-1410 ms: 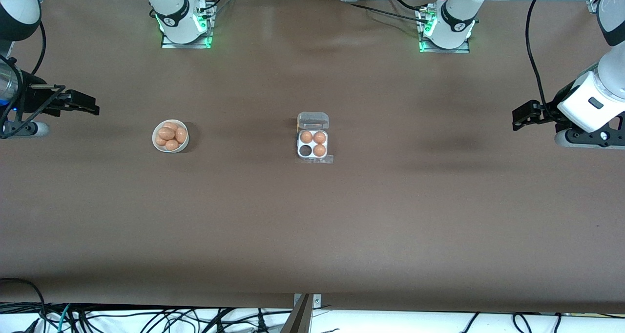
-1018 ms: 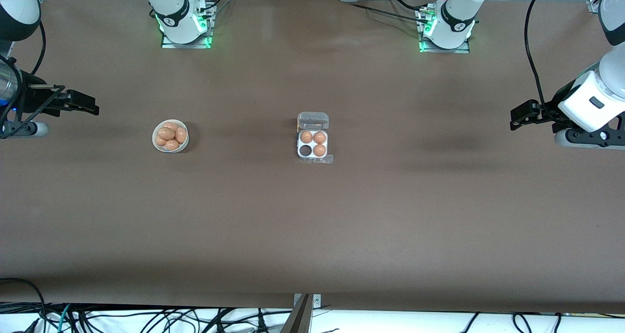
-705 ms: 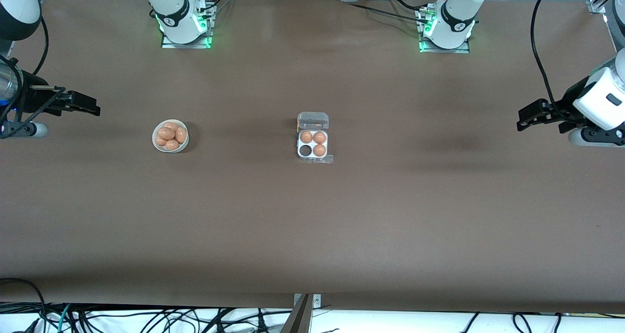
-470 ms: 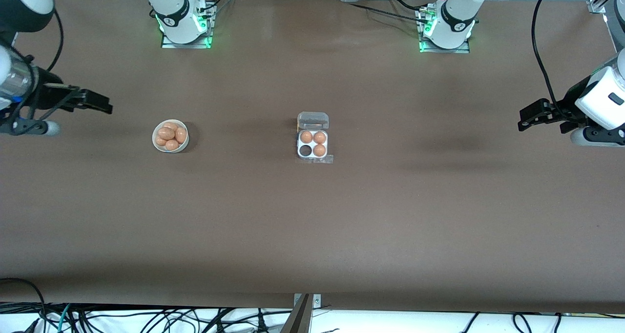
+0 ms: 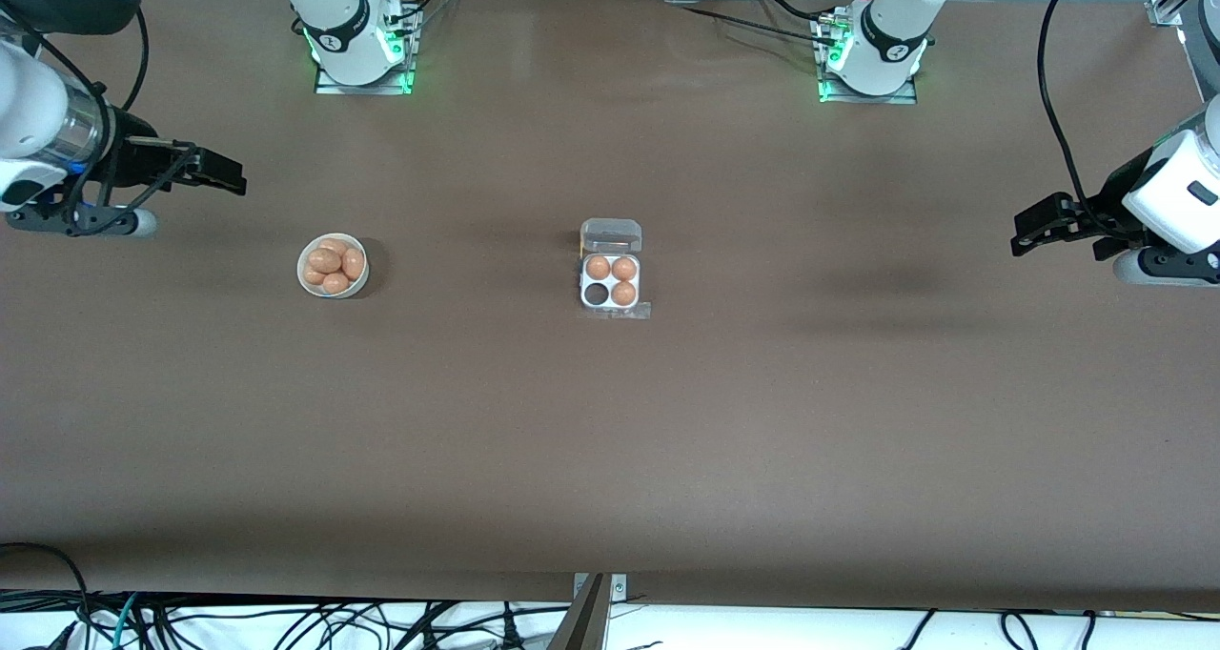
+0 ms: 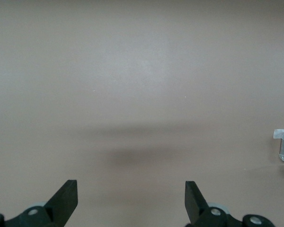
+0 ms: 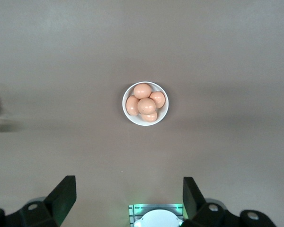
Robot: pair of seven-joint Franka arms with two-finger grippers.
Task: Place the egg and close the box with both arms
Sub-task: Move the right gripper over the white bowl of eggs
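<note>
Both open hands, left hand [image 5: 1027,232] and right hand [image 5: 221,174], well apart from box [image 5: 610,278].

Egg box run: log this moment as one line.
box: open, one cell empty | bowl: eggs | right gripper: open, nearing bowl | left gripper: open, waiting

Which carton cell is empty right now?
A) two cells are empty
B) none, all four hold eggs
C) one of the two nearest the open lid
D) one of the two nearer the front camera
D: the carton holds three eggs, and its dark empty cell sits in the row nearer the front camera.
</note>
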